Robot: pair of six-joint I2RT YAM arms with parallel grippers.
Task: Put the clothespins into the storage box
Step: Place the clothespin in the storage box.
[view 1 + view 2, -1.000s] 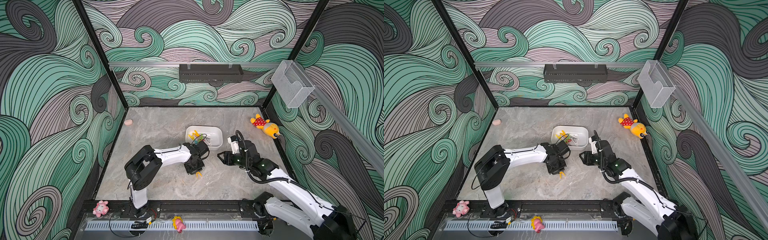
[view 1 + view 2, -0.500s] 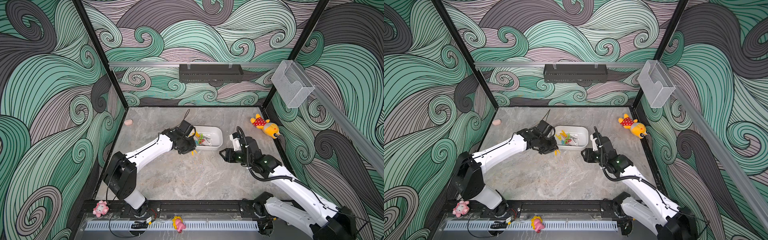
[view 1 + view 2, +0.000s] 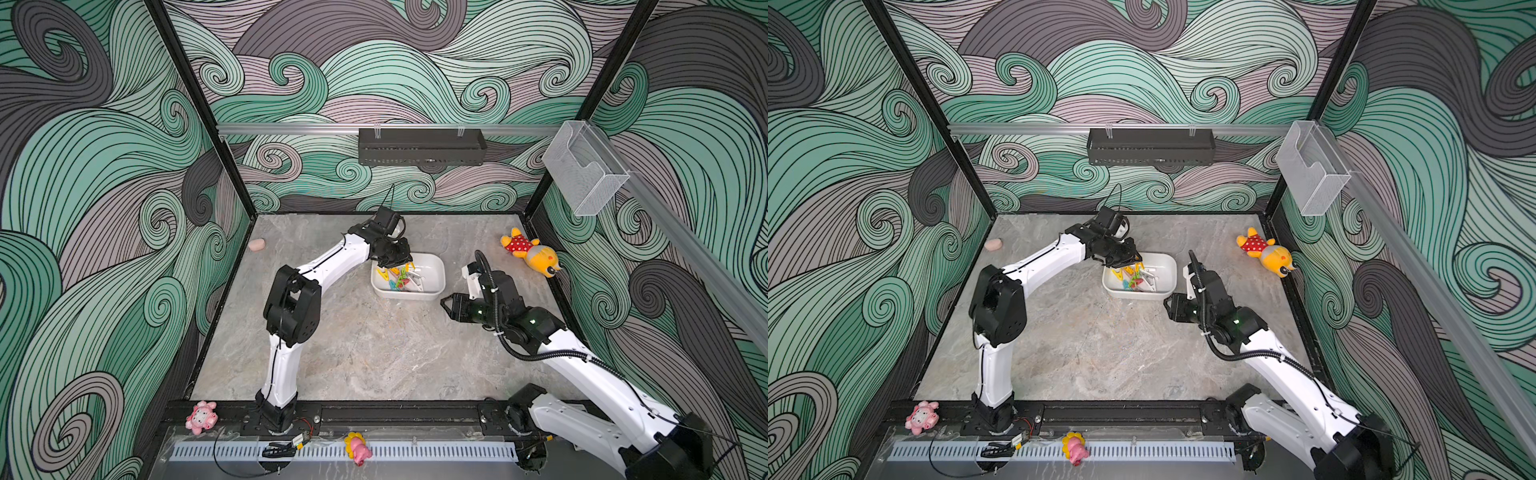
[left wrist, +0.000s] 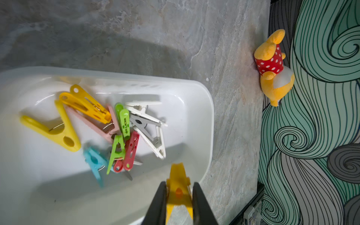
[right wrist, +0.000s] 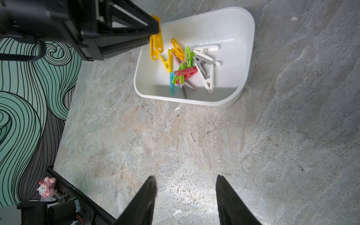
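Hanging over one end of the box (image 3: 438,270), the left gripper (image 4: 179,184) is pinching a yellow peg (image 4: 178,175) between its two black jaws, which are closed almost fully on the peg's middle. The peg is sitting at the jaw tips, its long axis crosswise to the fingers and tilting down toward the box floor. In the left wrist view its free end is sitting just inside the white wall, while the gripped part is lying over the rim itself. So the drop point is at the very edge of the box, not over its middle.

The other pegs (image 4: 120,132) are lying in a loose heap on the box floor, yellow, green, red, white, teal, pink and grey, farther in from the held one. No pegs are showing on the table (image 5: 175,136).

The right gripper (image 5: 186,177) is hovering low over bare table near the box's opposite side, jaws parted about halfway and holding nothing. The left arm is the nearer one and is carrying the load. I judge that letting go here would probably land the peg inside, though a small nudge inward would be safer.
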